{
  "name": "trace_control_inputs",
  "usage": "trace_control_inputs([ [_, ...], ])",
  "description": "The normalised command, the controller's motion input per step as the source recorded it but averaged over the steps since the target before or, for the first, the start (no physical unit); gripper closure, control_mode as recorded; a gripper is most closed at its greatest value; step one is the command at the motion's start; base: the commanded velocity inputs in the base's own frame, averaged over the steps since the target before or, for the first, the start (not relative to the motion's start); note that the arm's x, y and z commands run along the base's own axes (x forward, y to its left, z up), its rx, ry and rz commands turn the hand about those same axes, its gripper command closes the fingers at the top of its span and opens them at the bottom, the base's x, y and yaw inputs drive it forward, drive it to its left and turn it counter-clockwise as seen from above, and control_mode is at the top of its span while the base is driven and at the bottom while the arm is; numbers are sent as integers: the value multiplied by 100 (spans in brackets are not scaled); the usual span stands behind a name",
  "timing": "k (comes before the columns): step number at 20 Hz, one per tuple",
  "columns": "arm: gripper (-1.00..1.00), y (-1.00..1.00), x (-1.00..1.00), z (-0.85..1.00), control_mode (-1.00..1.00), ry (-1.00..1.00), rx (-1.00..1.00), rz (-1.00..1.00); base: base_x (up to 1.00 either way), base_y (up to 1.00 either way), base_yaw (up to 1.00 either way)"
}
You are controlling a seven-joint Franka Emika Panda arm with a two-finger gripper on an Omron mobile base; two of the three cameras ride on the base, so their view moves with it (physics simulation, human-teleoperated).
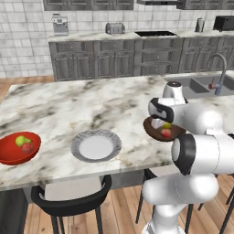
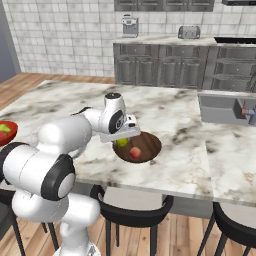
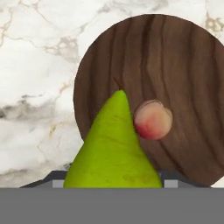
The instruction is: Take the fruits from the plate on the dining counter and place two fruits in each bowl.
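- We see a yellow-green pear (image 3: 114, 144) pinched in the end effector (image 3: 113, 186), stem pointing away from the hand, hanging over the dark brown bowl (image 3: 183, 87).
- In the hand view the pear sits over the bowl's near-left part; whether it touches the wood we cannot tell.
- A reddish round fruit (image 3: 152, 119) already lies inside that brown bowl, just beside the pear's flank.
- We judge the step in hand to be the last placement: the fourth fruit is above its bowl and not yet let go.
- The next move, as we read it, calls for spreading the fingers so the pear drops inside the rim, then lifting the hand straight away so it does not knock the red fruit or drag the bowl.
- Risk we note: the pear is tapered and may roll on the shallow wood toward the rim.
- Count of fruits: four. Two in or over the brown bowl, two in the red bowl (image 1: 10, 154) — one pear (image 1: 21, 140) and one reddish fruit (image 1: 28, 147).
- Count of bowls: two, well apart on the table (image 1: 68, 109), with the plate (image 1: 96, 146) between them.
- Count of plates: one, with no fruit left on it.
- Dark stools (image 1: 68, 203) are tucked under the table's near edge.
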Motion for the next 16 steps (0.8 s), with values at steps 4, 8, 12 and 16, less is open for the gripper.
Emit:
trace_control_inputs([
  [4,100,-33,47,-5,-100,0,0,0,0,0,0],
  [8,100,-16,27,-32,-100,0,0,0,0,0,0],
  [12,100,-8,1,-54,-100,3,-1,0,0,0,0],
  [16,100,-16,9,-36,-100,1,0,0,0,0,0],
])
